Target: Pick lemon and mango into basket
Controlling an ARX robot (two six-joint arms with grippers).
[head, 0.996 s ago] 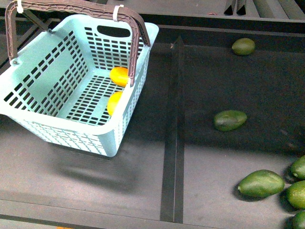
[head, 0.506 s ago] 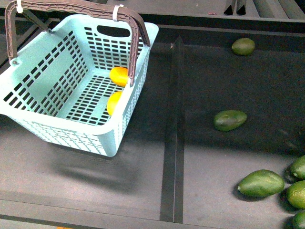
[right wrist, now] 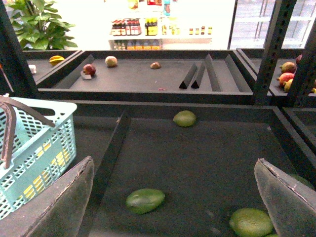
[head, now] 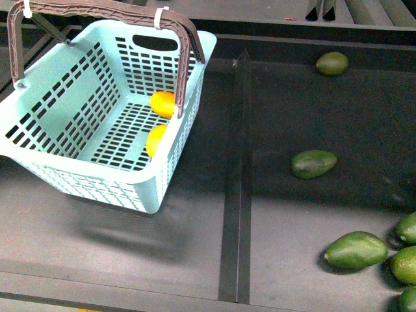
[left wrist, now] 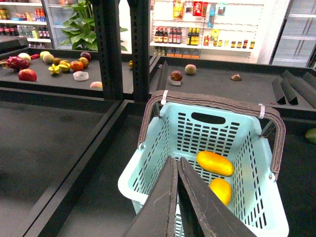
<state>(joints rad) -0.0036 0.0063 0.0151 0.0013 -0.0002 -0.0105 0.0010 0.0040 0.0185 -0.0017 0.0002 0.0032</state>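
The pale turquoise basket [head: 84, 162] stands tilted at the left of the dark shelf, its brown handles [head: 185, 58] raised. Inside it, against the right wall, lie a longer yellow-orange mango [head: 162, 104] and a shorter yellow lemon [head: 156, 140]. The left wrist view shows the same basket [left wrist: 207, 133] with the mango [left wrist: 215, 163] and the lemon [left wrist: 220, 190]. My left gripper [left wrist: 175, 160] is shut with nothing in it, just over the basket's near rim. My right gripper [right wrist: 174, 160] is open and empty above the shelf. Neither gripper shows in the front view.
Dark green oval fruits lie on the right shelf section: one mid-shelf [head: 313, 164], one at the back [head: 332, 63], and a cluster at the front right [head: 356, 249]. A raised divider strip [head: 237, 195] runs between the two sections. The basket edge [right wrist: 44, 143] shows in the right wrist view.
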